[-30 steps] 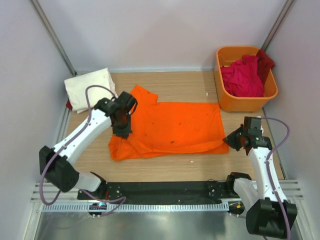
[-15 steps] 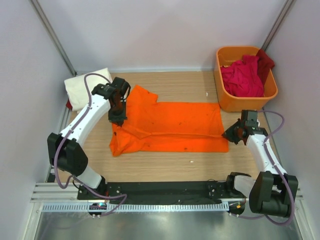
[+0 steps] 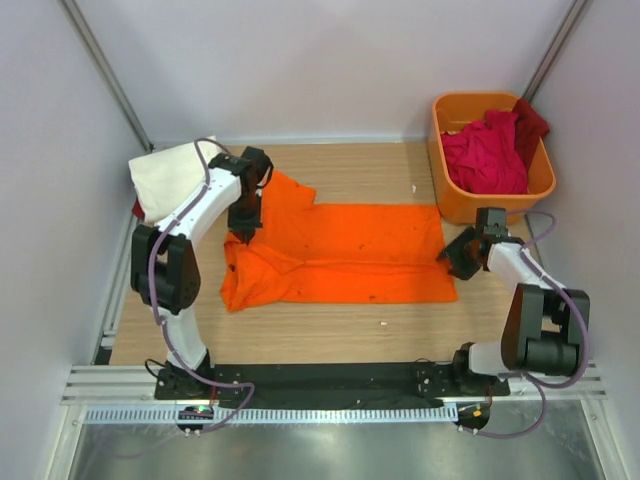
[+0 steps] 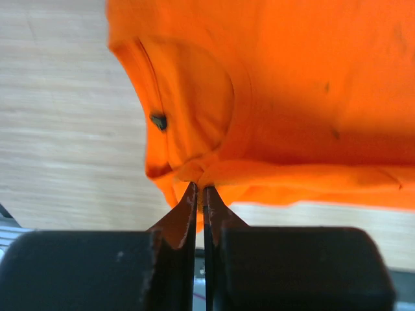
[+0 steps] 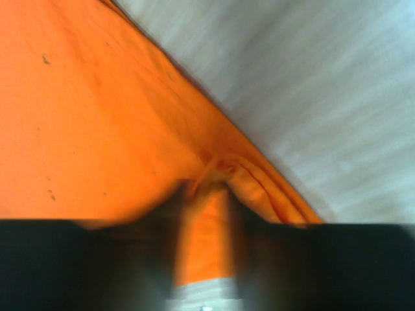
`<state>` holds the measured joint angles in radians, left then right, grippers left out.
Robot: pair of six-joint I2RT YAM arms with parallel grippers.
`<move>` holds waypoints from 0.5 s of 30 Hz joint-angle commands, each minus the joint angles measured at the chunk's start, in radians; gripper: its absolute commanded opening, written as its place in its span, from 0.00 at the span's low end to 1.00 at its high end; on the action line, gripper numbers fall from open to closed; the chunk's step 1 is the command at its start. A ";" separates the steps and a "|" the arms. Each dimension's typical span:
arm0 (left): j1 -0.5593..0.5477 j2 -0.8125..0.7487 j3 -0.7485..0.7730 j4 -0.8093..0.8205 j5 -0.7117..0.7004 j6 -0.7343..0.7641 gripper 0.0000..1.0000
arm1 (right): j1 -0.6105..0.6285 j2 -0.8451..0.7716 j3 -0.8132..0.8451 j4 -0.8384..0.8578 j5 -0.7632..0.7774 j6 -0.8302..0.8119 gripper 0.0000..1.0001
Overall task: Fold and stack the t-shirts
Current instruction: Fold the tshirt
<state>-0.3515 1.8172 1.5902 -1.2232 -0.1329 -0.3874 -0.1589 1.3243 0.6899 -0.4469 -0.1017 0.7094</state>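
- orange t-shirt (image 3: 350, 255) lies across the middle of the table (image 3: 330, 335), a flatter, narrower band than a second ago, its near edge now straight.
- left gripper (image 3: 244, 228) has moved toward the far edge, pinched nearly closed on a bunched fold at the shirt's collar end.
- right gripper (image 3: 452, 262) has also moved farther in, about half open at the hem corner, though that wrist view is blurred.
- Strips of bare wood run along the near edge and between the shirt and the far edge.
- cream-white t-shirt (image 3: 165, 180), folded, sits at the far left corner.
- A rigid orange tub (image 3: 480, 208) at the far right corner holds crumpled crimson t-shirts (image 3: 485, 160).
- The orange cloth is soft and lightly creased, with small dark specks.
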 commanded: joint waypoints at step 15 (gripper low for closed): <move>0.036 -0.262 -0.076 0.054 -0.062 -0.051 0.68 | 0.009 -0.279 0.174 -0.090 -0.004 -0.145 1.00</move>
<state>-0.3187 1.7248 1.6493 -1.2205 -0.2897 -0.4034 -0.1577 1.1549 0.9180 -0.5003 -0.0555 0.5945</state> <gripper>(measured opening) 0.699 0.996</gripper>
